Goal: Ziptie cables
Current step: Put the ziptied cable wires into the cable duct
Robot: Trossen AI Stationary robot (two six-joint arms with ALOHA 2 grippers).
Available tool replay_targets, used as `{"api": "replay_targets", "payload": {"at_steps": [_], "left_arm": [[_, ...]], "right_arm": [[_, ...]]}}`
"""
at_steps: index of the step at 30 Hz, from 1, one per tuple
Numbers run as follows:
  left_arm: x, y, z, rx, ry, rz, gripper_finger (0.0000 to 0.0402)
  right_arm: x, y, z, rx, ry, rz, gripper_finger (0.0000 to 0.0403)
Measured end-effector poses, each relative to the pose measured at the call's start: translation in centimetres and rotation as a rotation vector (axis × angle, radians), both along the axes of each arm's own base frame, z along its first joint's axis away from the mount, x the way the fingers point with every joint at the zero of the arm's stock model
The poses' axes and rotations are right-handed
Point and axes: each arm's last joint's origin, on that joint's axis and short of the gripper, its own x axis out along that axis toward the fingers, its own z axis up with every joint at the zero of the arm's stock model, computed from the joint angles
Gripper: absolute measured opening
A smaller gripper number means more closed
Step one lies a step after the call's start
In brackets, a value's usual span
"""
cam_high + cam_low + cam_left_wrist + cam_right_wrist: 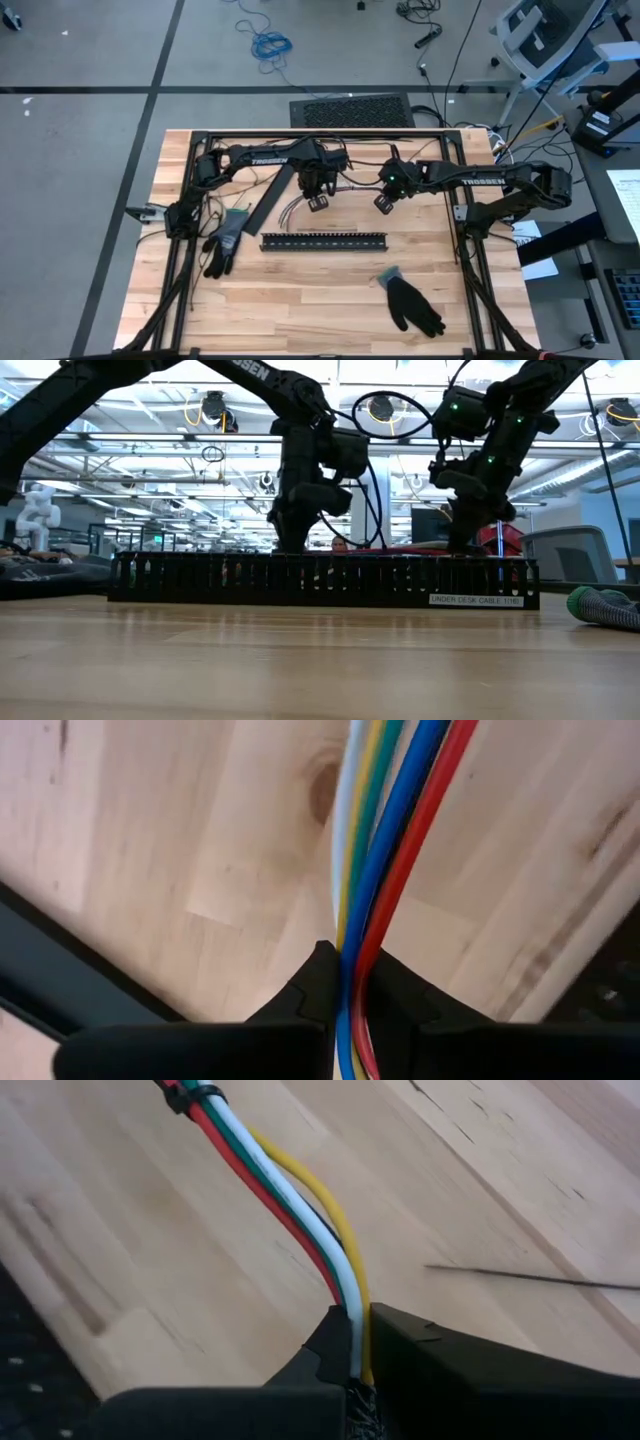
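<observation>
The cables point(352, 188), a bundle of white, yellow, green, blue and red wires, stretch between my two grippers at the far middle of the table. My left gripper point(345, 982) is shut on one stretch of them, and my right gripper point(357, 1348) is shut on another. A black ziptie point(190, 1095) wraps the bundle a little way beyond the right fingers. Loose wire ends point(290, 214) trail toward the table's near left. In the low view the black slotted strip point(320, 580) hides both fingertips. My left gripper pinches the bundle point(350, 955) between its two fingers, coming from above and pointing down. The wires run out straight from the fingers, above the wood. My right gripper pinches the bundle point(352, 1312) between its two fingers, slanting down. The wires rise away from it toward the ziptie, and the yellow one point(320, 1190) bows out slack.
A black slotted strip point(323, 241) lies across the table just near of the grippers. A second black strip point(270, 195) lies slantwise beside the left gripper. One glove point(225, 240) lies at the left and another point(412, 302) at the near right. A thin black strand point(530, 1277) lies on the wood.
</observation>
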Motion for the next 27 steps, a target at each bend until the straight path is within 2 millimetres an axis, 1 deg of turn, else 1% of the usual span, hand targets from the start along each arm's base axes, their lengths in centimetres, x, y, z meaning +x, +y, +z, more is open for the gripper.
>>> {"api": "replay_targets", "payload": {"at_steps": [9,13,17,20,23,27], "left_arm": [[0.8,-0.4,-0.2,0.022,-0.069,-0.011,0.0047],[0.5,-0.5,-1.9,0.018,-0.058,-0.002,0.0048],[-0.6,-1.2,-4.3,-0.052,-0.018,0.031,0.0048],[-1.3,-1.6,-5.3,-0.065,0.011,0.041,0.0048],[-1.4,-1.6,-5.6,-0.085,0.008,0.042,0.0048],[-0.9,-1.3,-5.0,-0.117,-0.023,0.039,0.0048]], "right_arm": [[-0.6,0.1,-0.3,0.009,0.064,-0.018,0.0004],[-0.6,0.1,-0.3,0.012,0.061,-0.011,0.0004],[-0.6,0.1,-0.3,0.015,0.06,-0.009,0.0004],[-0.6,0.1,-0.3,0.013,0.06,-0.01,0.0004],[-0.5,0.1,-0.3,0.011,0.058,-0.007,0.0004],[-0.5,0.0,-0.3,0.006,0.054,-0.009,0.0004]]}}
